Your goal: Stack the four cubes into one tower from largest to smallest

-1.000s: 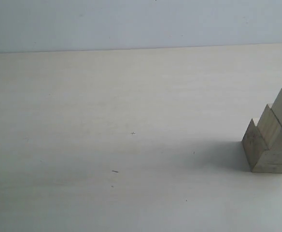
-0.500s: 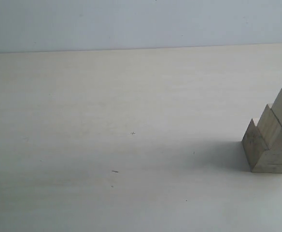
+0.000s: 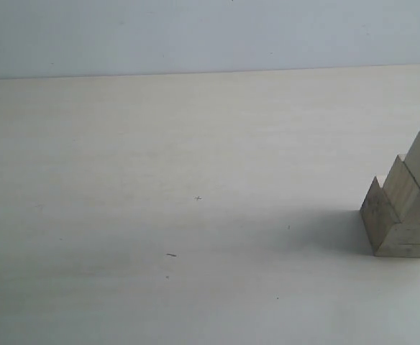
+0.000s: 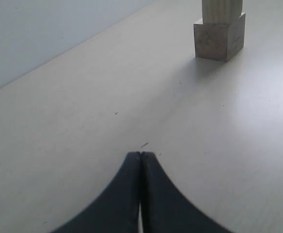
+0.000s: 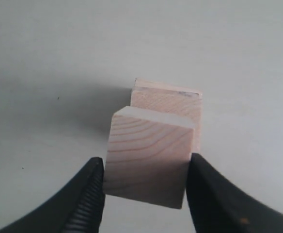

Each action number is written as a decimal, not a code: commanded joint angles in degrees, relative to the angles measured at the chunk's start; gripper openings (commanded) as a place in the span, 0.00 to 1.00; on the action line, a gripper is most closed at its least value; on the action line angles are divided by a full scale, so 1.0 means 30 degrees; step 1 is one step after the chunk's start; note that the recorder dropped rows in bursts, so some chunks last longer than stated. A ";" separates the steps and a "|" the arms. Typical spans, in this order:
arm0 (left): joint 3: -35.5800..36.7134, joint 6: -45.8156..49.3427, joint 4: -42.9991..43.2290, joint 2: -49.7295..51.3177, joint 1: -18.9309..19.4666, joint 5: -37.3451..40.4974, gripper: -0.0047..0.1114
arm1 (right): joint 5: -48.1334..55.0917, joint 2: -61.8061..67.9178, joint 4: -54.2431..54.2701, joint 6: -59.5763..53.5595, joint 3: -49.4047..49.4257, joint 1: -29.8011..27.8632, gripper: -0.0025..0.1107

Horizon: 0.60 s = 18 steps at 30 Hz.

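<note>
One pale wooden cube point(image 5: 149, 160) is being clamped by right gripper point(image 5: 145, 169) over stepped pale wooden tower point(image 3: 404, 194) at 3 o'clock on cream tabletop point(image 3: 195, 144); left gripper point(image 4: 140, 158) is being held closed.

Bright, diffuse, washed-out light; low contrast. Soft shadow from tower point(image 3: 403, 215) toward 9 o'clock on table point(image 3: 160, 144). Right wrist view: upper cube point(image 5: 149, 158) grain sharp.
</note>
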 commanded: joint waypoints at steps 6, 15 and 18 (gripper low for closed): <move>-0.0007 -0.0069 -0.0032 -0.0128 0.0029 -0.0118 0.04 | 0.1205 0.0160 -0.0260 -0.1160 -0.1392 -0.0666 0.11; -0.0007 -0.0069 -0.0032 -0.0128 0.0029 -0.0118 0.04 | 0.0995 0.0870 0.0231 -0.2272 -0.1392 -0.0666 0.11; -0.0007 -0.0069 -0.0032 -0.0128 0.0029 -0.0118 0.04 | 0.0948 0.1014 0.0231 -0.2370 -0.1423 -0.0666 0.11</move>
